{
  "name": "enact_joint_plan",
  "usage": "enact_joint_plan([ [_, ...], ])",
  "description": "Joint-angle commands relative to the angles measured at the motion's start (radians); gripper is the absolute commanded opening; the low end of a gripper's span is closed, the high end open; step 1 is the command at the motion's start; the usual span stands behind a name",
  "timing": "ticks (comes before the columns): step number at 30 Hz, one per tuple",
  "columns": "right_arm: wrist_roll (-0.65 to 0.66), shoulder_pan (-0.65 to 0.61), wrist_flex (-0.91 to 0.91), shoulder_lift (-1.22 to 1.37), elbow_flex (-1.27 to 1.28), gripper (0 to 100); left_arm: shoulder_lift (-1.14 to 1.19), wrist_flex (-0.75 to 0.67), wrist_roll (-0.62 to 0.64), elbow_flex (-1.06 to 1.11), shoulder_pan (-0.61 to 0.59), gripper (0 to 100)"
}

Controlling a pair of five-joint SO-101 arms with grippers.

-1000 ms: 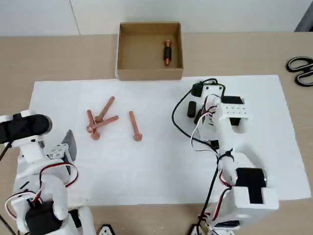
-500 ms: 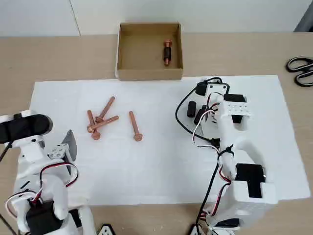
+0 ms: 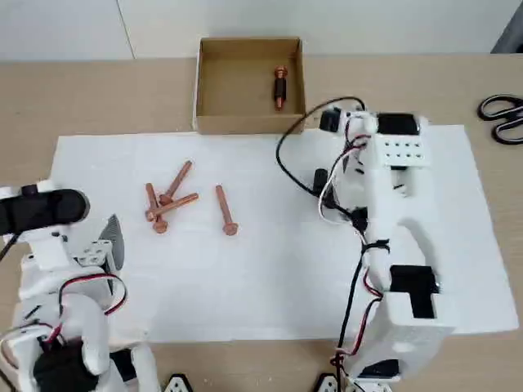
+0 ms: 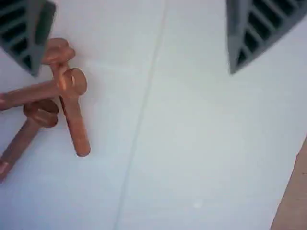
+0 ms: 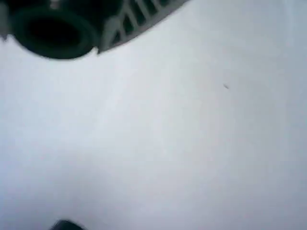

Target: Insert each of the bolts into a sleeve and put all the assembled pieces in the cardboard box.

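Black cylindrical sleeve (image 5: 50, 34) could slip from the right end effector (image 5: 60, 28) clamping it in transit; left end effector (image 4: 134, 72) hangs spread above copper-coloured metal bolts (image 4: 72, 112).

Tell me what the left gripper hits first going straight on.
Probably the white sheet: the open left gripper aims at bare paper. One finger lines up with the bolts and may touch a bolt head first; depth unclear.

A white paper sheet (image 3: 270, 278) covers much of the wooden table (image 3: 98, 90). Black-handled scissors (image 3: 502, 117) lie on the bare wood just beyond the sheet's far right corner.
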Motion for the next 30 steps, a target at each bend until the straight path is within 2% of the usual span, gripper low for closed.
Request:
enact_joint_plan([
  [1,0.015,0.021,0.036,-0.01,-0.063,0.3,0.186,0.005,-0.003,-0.137,0.005,24],
  [5,0.014,0.041,0.038,-0.01,-0.063,0.3,0.448,0.043,0.008,-0.32,0.005,24],
  [8,0.012,0.042,0.038,-0.01,-0.063,0.3,0.631,0.089,0.061,-0.472,0.015,24],
  [12,0.011,0.038,0.038,-0.01,-0.063,0.3,0.839,0.161,0.143,-0.634,0.147,24],
  [16,0.009,0.036,0.038,-0.01,-0.063,0.3,0.988,0.183,0.33,-0.748,0.281,24],
  [19,0.009,0.039,0.038,-0.01,-0.063,0.3,1.036,0.181,0.463,-0.831,0.333,24],
  [22,0.012,0.042,0.039,-0.01,-0.058,0.3,1.04,0.184,0.566,-0.86,0.328,24],
  [30,0.012,0.041,0.036,-0.01,-0.025,0.4,1.097,0.081,0.592,-0.791,0.336,24],
])
